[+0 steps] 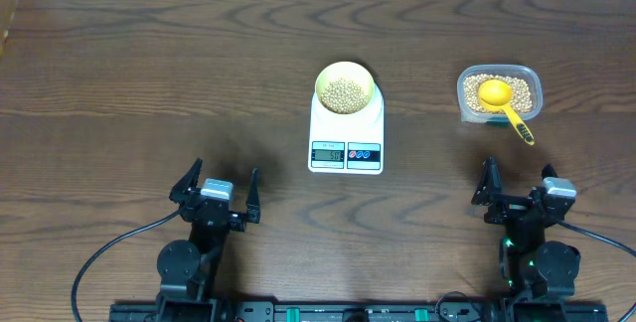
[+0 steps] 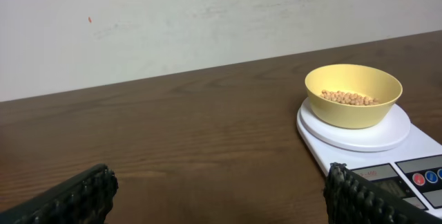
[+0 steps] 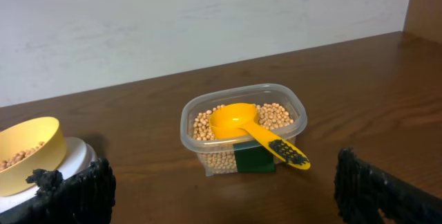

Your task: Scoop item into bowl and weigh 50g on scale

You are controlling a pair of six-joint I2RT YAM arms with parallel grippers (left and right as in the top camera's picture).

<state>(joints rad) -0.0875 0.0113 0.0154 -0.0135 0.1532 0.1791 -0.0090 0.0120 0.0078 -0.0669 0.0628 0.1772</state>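
Note:
The pale yellow-green bowl (image 1: 345,87) stands on the white scale (image 1: 346,145) at mid-table and holds a layer of tan beans (image 1: 345,92). The bowl (image 2: 353,95), beans (image 2: 349,98) and scale (image 2: 373,137) also show in the left wrist view; the bowl's edge (image 3: 27,151) shows in the right wrist view. More beans (image 3: 276,117) fill a clear tub (image 3: 243,126) with a yellow scoop (image 3: 252,131) lying in it. My left gripper (image 1: 217,193) is open and empty near the front left. My right gripper (image 1: 521,189) is open and empty, in front of the tub.
The clear tub (image 1: 499,93) with the scoop (image 1: 505,103) stands at the right, its handle sticking out over the front rim. A pale wall runs behind the table's far edge. Cables trail from both grippers.

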